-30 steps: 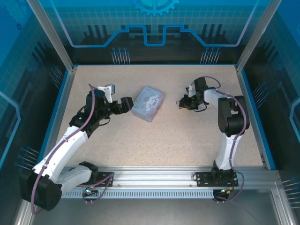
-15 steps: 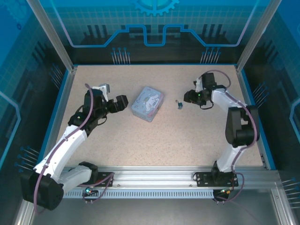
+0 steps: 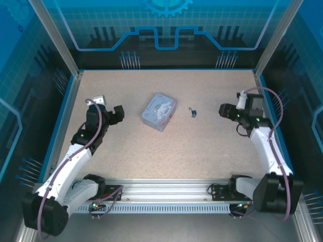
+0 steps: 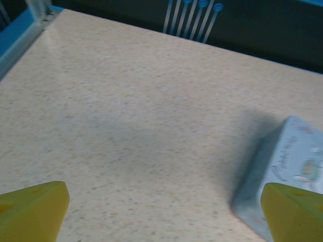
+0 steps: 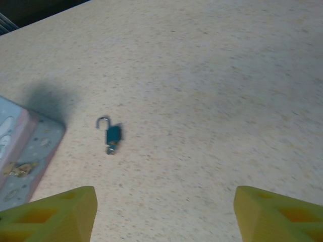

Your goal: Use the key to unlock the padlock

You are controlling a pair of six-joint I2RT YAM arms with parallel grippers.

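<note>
The padlock [image 3: 193,112] is seen lying flat on the table [image 3: 212,151], just right of the tin [image 3: 159,111], with nothing touching it. In the right wrist view the shackle [image 5: 103,121] is read as swung free at one end, so the unlock is judged done. A pale stub at the body's base is taken to be the key [image 5: 109,149], seated in the keyhole (too small to confirm). The right gripper [image 3: 225,110] is held wide open and empty, well apart from the lock. The left gripper [image 3: 116,114] is likewise, near the tin's left side. Both are still drawing back clear, probably because nothing is left to hold.
</note>
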